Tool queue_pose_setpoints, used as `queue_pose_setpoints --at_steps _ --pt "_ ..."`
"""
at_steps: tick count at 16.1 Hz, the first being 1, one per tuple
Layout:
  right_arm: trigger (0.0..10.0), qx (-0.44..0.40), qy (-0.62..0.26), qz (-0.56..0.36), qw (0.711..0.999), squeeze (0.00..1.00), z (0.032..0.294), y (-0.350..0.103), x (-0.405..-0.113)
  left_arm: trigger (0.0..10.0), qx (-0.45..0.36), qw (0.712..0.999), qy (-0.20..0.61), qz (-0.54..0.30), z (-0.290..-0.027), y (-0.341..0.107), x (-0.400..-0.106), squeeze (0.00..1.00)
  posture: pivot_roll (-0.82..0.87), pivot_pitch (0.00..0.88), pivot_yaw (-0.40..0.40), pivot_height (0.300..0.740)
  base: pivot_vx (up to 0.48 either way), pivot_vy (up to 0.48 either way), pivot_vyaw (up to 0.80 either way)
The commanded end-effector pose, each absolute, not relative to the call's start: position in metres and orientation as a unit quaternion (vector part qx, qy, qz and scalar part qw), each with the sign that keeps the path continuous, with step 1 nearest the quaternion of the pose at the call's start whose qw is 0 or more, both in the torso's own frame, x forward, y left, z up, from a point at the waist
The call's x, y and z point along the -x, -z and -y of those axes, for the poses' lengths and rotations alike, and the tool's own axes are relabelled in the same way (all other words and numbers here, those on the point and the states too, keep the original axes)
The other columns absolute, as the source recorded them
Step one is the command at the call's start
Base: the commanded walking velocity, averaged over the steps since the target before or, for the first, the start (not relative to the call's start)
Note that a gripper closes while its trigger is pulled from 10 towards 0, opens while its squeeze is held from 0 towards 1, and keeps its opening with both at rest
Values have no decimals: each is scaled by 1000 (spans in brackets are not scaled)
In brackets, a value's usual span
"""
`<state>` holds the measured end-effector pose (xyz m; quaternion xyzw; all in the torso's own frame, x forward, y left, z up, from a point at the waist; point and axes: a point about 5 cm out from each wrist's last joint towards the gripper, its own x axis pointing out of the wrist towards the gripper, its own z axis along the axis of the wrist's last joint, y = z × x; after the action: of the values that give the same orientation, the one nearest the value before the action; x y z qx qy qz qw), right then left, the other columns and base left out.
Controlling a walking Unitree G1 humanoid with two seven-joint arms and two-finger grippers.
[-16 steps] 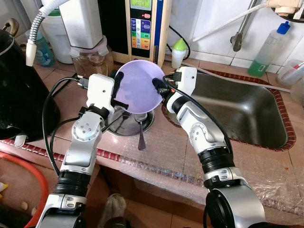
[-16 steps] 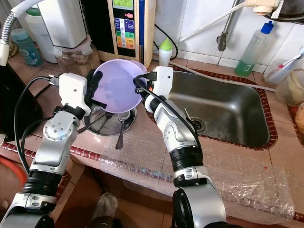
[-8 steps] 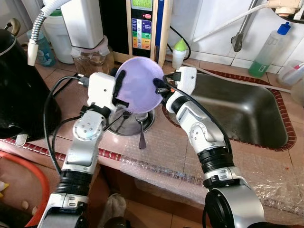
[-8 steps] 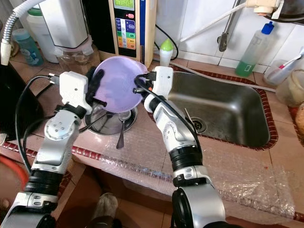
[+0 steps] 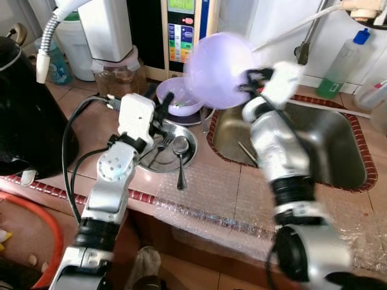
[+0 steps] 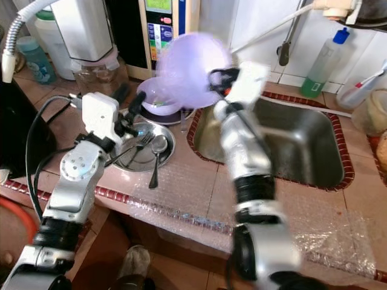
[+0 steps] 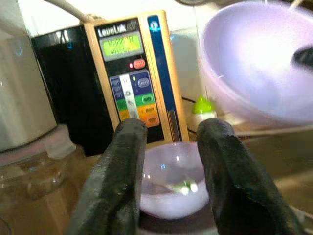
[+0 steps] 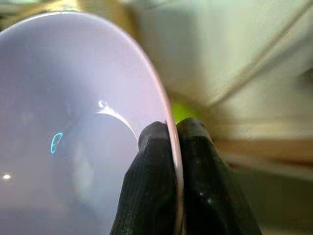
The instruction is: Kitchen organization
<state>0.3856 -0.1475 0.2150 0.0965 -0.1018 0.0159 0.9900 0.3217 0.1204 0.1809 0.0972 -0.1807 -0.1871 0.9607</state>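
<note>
My right gripper (image 5: 249,83) is shut on the rim of a large pale purple bowl (image 5: 216,68), holding it tilted and blurred in the air over the left edge of the sink (image 5: 314,142). The right wrist view shows its fingers (image 8: 156,147) pinching the bowl's rim (image 8: 73,122). A smaller purple bowl (image 5: 178,101) stands on the counter behind a round steel plate (image 5: 156,162) that carries a spoon (image 5: 180,148) and a fork. My left gripper (image 7: 172,129) is open and empty just in front of the smaller bowl (image 7: 171,191), above the plate.
A water purifier with a coloured panel (image 5: 181,30), a glass jar (image 5: 115,75) and a black kettle (image 5: 24,115) stand along the back and left. A green-capped bottle (image 5: 341,63) stands behind the sink. Bubble wrap (image 5: 217,199) covers the counter's front edge.
My left gripper has let go of the large bowl and stayed above the plate. My right arm has swung the bowl up and to the right toward the sink, uncovering the smaller bowl.
</note>
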Motion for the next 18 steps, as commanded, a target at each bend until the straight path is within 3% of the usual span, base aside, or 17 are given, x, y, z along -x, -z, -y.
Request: queue_pose_setpoints --at_steps 1,7,10,11,12,13,14,18 --pt "0 -55 29 85 994 0 166 -207 -387 10000 -106 958 200 175 -120 -178 -317 1000 30 0 -4 740 0 0 0" --pt "0 49 170 -39 984 0 237 -145 -373 10000 -133 958 229 112 -136 -141 -290 1000 34 0 -5 740 0 0 0" --pt "5686 12 215 -109 970 0 252 -113 -361 10000 -139 956 238 105 -133 -140 -287 1000 43 0 -9 740 0 0 0" --pt "9333 -2 221 -124 967 0 253 -106 -359 10000 -138 955 241 103 -132 -140 -287 1000 46 0 -10 740 0 0 0" --pt "10000 -13 223 -137 965 0 252 -100 -357 10000 -137 954 245 102 -131 -140 -286 1000 47 0 -10 740 0 0 0" --pt "10000 -17 223 -142 964 0 252 -97 -356 10000 -139 954 248 99 -130 -139 -286 1000 48 0 -9 740 0 0 0" --pt "10000 -26 224 -148 963 965 251 -94 -354 10000 -141 953 249 98 -130 -139 -286 1000 49 0 -7 740 0 0 0" --pt "10000 -56 202 -153 966 1000 240 -85 -353 10000 -120 966 215 76 -134 -133 -286 1000 45 0 -1 740 0 0 0"
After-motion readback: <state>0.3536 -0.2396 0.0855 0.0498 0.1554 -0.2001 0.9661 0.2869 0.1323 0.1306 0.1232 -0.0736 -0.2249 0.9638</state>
